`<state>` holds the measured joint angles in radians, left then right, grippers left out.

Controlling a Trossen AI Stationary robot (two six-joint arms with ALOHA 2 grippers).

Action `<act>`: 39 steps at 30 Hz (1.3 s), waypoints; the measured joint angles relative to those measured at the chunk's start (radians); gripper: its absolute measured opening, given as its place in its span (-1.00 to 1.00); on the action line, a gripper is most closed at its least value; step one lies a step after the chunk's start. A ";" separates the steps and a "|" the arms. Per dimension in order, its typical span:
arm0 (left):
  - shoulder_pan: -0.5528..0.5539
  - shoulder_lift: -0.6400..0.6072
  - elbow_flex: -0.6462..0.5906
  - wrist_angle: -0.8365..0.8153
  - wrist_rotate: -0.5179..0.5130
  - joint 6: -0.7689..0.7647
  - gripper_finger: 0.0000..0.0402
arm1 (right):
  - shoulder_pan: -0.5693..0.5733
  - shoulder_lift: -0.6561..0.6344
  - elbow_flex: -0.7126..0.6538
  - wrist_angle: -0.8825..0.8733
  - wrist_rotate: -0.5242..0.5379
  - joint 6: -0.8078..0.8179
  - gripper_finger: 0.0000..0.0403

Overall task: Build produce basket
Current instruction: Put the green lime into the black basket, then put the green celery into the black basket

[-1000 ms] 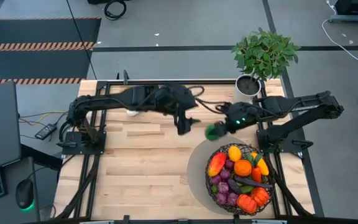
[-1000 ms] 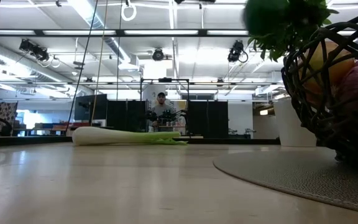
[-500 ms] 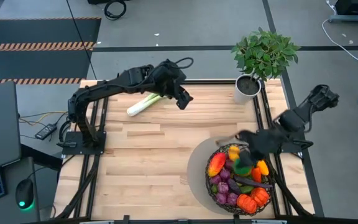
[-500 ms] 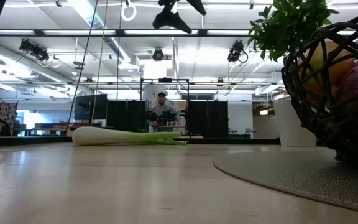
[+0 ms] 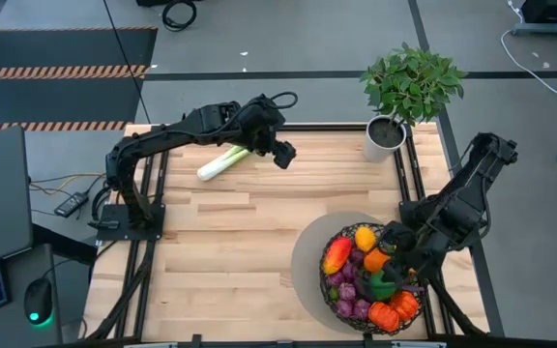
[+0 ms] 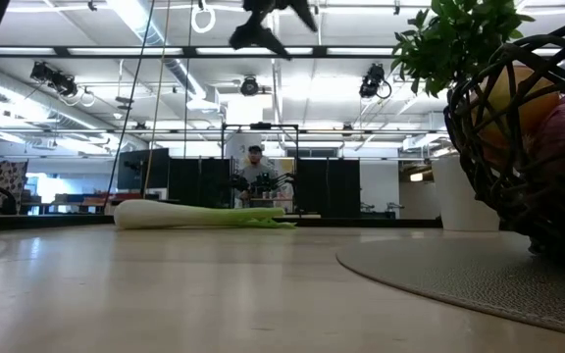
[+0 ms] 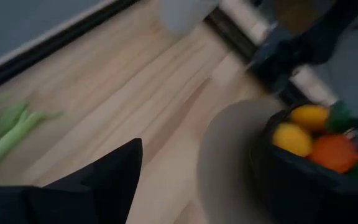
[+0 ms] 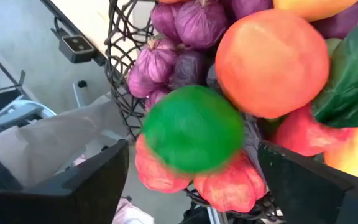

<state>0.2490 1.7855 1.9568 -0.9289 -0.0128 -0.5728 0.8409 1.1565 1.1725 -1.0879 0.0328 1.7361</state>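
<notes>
**Basket nearly full, leek left**

Right gripper [image 8: 191, 180] hangs over the basket [image 5: 335, 290], jaws wide, a green lime [image 8: 192, 129] loose between them atop the produce [image 5: 375, 275]. Left gripper [image 5: 283, 153], open and empty, hovers near the leek [image 5: 222, 161] on the table [image 5: 220, 251].

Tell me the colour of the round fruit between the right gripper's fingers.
Green; the round fruit shows best in the right wrist view.

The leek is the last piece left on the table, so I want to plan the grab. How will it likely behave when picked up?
The leek is long and thin, so a grip near one end would probably let it tilt. Its round white stalk lies flat on bare wood and might roll if nudged. It looks smooth, so possibly slippery.
</notes>
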 joint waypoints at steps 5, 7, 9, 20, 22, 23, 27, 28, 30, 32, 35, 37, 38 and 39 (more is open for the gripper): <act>0.034 0.011 0.000 -0.223 -0.016 0.015 0.51 | 0.044 0.018 0.000 0.011 0.032 -0.003 0.90; 0.053 0.020 -0.002 -0.327 -0.026 0.044 0.51 | 0.057 0.020 0.000 0.009 0.044 -0.005 0.94; 0.075 0.030 -0.002 -0.384 -0.046 0.089 0.51 | 0.062 0.020 0.000 0.009 0.053 -0.009 0.95; 0.325 0.136 -0.001 -0.615 -0.071 0.359 0.51 | 0.061 0.019 0.000 0.010 0.106 0.091 0.95; 0.367 0.165 -0.001 -0.644 -0.065 0.424 0.51 | 0.061 0.019 0.000 0.009 0.110 0.123 0.95; 0.382 0.177 -0.001 -0.646 -0.065 0.451 0.51 | 0.061 0.019 0.000 0.009 0.116 0.137 0.95; 0.416 0.225 -0.001 -0.640 -0.076 0.577 0.51 | 0.061 0.019 0.000 0.010 0.156 0.202 0.95; 0.420 0.242 -0.001 -0.640 -0.085 0.605 0.51 | 0.061 0.019 0.000 0.010 0.159 0.218 0.95; 0.428 0.278 -0.001 -0.640 -0.088 0.657 0.51 | 0.061 0.019 0.000 0.010 0.161 0.247 0.95; 0.435 0.312 -0.001 -0.639 -0.088 0.689 0.51 | 0.061 0.019 0.000 0.011 0.161 0.274 0.95; 0.445 0.362 -0.001 -0.641 -0.071 0.736 0.51 | 0.061 0.019 0.000 0.013 0.157 0.313 0.95; 0.454 0.388 -0.001 -0.641 -0.030 0.749 0.51 | 0.061 0.019 0.000 0.014 0.153 0.336 0.95; 0.459 0.395 -0.001 -0.641 -0.006 0.751 0.51 | 0.061 0.019 0.000 0.014 0.153 0.347 0.95; 0.466 0.400 -0.001 -0.640 0.015 0.752 0.51 | 0.061 0.019 0.000 0.014 0.153 0.359 0.95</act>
<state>0.7148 2.1852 1.9556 -1.5693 0.0025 0.1789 0.9020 1.1755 1.1728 -1.0737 0.1860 2.0946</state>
